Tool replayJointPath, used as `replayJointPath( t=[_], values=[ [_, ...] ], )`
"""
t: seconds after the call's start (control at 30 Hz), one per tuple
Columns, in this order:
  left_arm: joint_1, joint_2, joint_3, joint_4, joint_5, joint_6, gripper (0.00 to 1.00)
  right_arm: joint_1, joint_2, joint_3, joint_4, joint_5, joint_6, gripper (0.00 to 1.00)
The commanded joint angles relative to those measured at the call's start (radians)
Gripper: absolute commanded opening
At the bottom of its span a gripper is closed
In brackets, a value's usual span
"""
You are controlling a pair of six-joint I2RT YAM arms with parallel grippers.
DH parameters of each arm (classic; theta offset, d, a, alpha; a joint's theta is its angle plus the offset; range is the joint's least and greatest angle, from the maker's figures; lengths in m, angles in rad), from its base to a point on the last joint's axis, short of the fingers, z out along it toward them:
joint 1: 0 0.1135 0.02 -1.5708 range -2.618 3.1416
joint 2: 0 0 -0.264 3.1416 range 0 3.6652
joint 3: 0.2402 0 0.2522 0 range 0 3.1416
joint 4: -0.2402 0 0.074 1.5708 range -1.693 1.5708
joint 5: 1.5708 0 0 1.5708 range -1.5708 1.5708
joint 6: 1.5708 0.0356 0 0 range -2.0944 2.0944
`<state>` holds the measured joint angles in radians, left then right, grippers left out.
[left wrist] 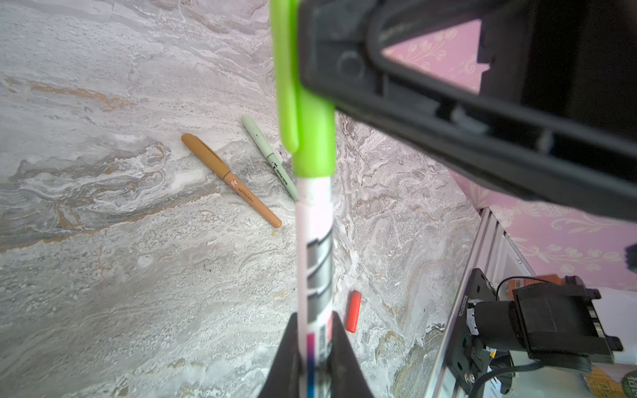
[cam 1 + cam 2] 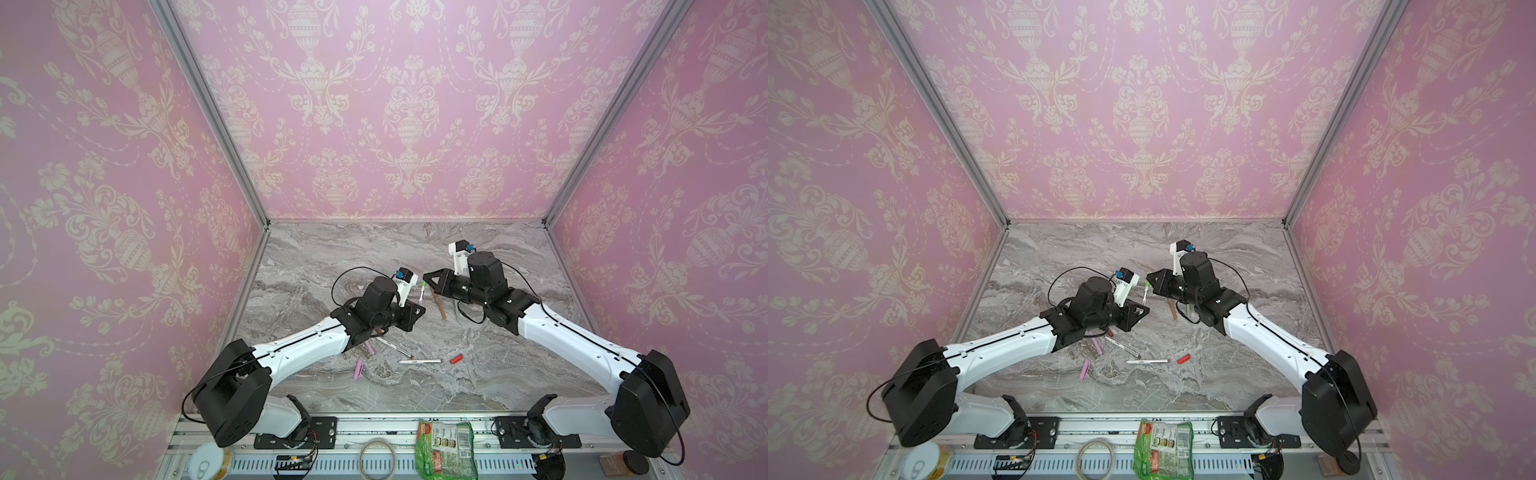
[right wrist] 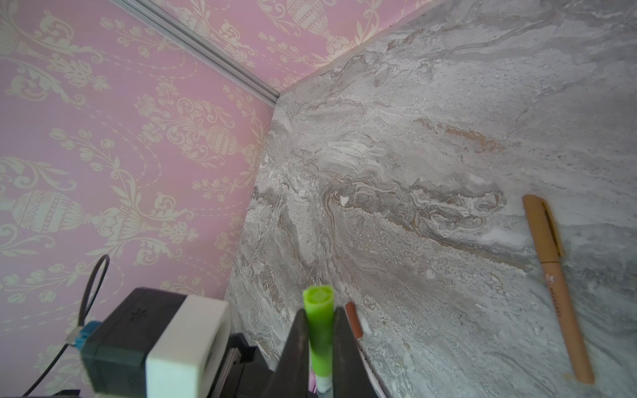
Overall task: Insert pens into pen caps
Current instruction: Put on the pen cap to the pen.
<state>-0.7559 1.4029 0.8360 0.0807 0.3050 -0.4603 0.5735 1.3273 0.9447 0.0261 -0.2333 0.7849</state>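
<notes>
Packet (image 2: 446, 451) on the front rail (image 2: 374, 428); marbled grey table (image 2: 332, 257), pink damask walls (image 2: 395, 104). Left gripper (image 2: 421, 308) clamps a white pen (image 1: 314, 241), right gripper (image 2: 425, 275) its green cap (image 1: 312, 144).

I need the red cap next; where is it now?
In a top view the red cap lies on the tabletop toward the front, just right of a white pen.

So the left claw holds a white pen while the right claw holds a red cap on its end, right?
Not quite: the cap in the right gripper is bright green, not red, as the right wrist view shows. The left gripper does hold the white pen.
</notes>
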Motion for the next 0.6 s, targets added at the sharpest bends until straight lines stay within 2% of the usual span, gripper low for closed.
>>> replayJointPath(
  t=[0.0,0.23,0.43,0.57],
  values=[
    [0.005,0.001,0.064,0.081,-0.038,0.045,0.00,0.063,0.018,-0.027,-0.023,-0.132,-0.045,0.00],
    [0.007,-0.026,0.044,0.129,-0.065,0.051,0.00,0.066,0.040,-0.034,-0.012,-0.161,-0.035,0.00],
    [0.009,-0.054,-0.018,0.304,-0.102,0.099,0.00,0.066,0.085,-0.029,-0.019,-0.202,-0.007,0.00],
    [0.022,-0.050,-0.006,0.322,-0.095,0.126,0.00,0.067,0.110,-0.033,-0.015,-0.234,0.014,0.00]
  ],
)
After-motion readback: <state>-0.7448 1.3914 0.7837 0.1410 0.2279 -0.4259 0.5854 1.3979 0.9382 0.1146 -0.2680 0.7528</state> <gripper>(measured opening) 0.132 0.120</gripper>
